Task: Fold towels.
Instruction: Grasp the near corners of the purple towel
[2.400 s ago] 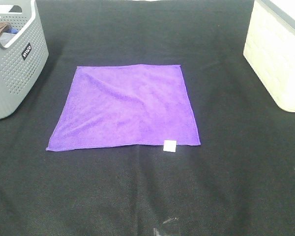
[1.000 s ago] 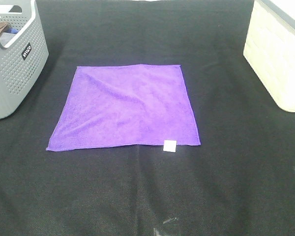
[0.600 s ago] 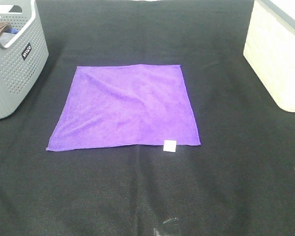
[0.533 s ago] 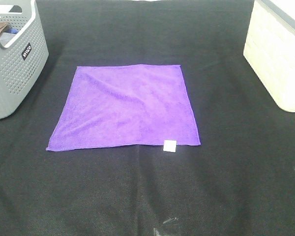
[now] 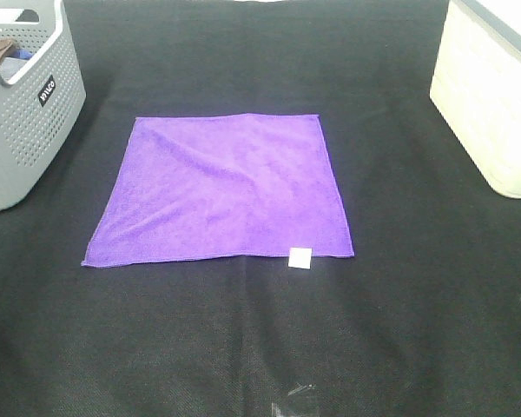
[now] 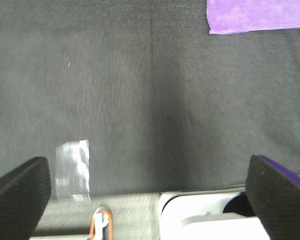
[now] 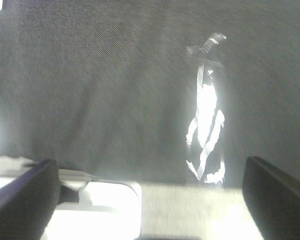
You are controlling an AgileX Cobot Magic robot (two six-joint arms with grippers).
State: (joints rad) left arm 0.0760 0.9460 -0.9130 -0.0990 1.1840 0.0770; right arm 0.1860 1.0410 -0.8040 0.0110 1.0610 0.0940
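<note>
One purple towel (image 5: 221,187) lies spread flat in the middle of the black table, its small white tag (image 5: 300,257) at the near right corner. Neither arm shows in the high view. In the left wrist view a corner of the towel (image 6: 257,15) appears far from my left gripper (image 6: 150,192), whose fingers (image 6: 20,192) stand wide apart with nothing between them. My right gripper (image 7: 150,192) is also open and empty over bare black cloth, its fingertips (image 7: 277,192) at the frame's sides.
A grey perforated basket (image 5: 22,104) holding brown and blue cloth stands at the back left. A cream bin (image 5: 491,91) stands at the back right. Shiny tape patches (image 5: 291,401) mark the table's near edge. Black cloth (image 5: 243,330) lies between the towel and the near edge.
</note>
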